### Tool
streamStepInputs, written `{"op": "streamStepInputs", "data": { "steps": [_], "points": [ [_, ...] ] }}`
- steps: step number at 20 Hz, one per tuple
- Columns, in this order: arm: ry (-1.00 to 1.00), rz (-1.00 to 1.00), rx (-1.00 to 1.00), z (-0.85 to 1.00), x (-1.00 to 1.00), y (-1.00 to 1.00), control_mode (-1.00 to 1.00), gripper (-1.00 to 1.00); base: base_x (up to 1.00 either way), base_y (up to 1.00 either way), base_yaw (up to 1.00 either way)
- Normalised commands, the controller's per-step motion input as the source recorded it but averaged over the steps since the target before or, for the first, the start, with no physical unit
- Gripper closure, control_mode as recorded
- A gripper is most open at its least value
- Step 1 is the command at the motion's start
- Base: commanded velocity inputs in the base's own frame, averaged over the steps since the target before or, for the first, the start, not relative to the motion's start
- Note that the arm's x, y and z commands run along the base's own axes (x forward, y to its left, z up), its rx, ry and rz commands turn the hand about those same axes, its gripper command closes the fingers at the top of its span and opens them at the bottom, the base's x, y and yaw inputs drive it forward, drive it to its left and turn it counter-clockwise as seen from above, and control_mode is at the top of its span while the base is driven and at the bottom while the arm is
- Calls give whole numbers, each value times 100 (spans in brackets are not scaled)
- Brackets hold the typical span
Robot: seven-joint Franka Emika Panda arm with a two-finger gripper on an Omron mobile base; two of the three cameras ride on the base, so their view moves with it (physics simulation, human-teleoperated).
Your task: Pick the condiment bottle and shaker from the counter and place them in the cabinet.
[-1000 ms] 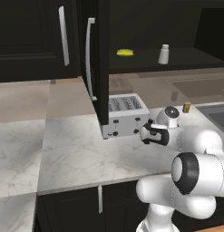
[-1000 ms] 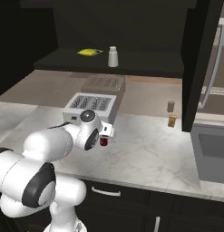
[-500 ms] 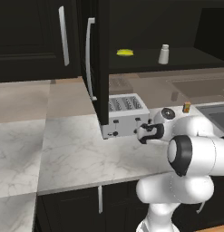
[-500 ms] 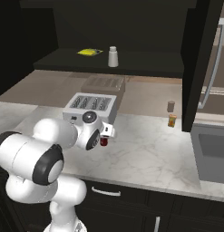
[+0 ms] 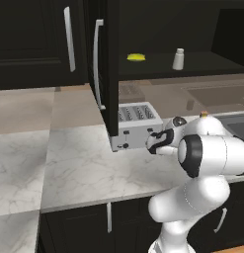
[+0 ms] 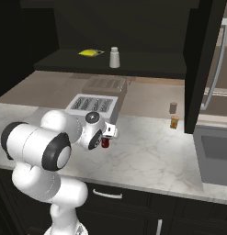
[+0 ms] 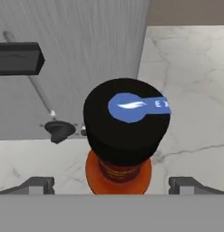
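Over the last second the arm has folded in on itself: its big elbow joint now bulks in front of the base cameras, while the gripper has stayed low beside the toaster, right over the condiment bottle. In the hand view the bottle's black cap with its blue mark stands between the two dark fingertips, which sit wide apart on either side of it with clear gaps, so the jaws are spread and not yet closed on anything; the bottle appears to stand upright on the counter, just in front of the toaster's grey face. From the right base view a bit of red shows just under the hand. My judgement is that the arm is lined up for the grasp and that closing on the neck or body is the next step, with the lift to the shelf still to come. A white bottle stands on the dark shelf of the cabinet, a little to the side of a flat yellow item, but neither half of the task is done yet. The cabinet door hangs open over the marble-veined counter, its long silver handle facing outward. Farther along the counter the shaker, a tiny orange-brown jar, stands near the sink, well apart from the work.
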Motion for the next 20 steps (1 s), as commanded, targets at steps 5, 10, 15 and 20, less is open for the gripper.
{"op": "streamStepInputs", "data": {
  "steps": [5,10,15,20],
  "points": [
    [0,0,0,-7,24,-3,-100,-100,0,0,0],
    [0,0,0,-8,24,-4,-100,-100,0,0,0],
    [0,0,0,-8,28,-2,-100,100,0,0,0],
    [0,0,0,-5,9,-9,-100,100,0,0,0]
  ]
}}
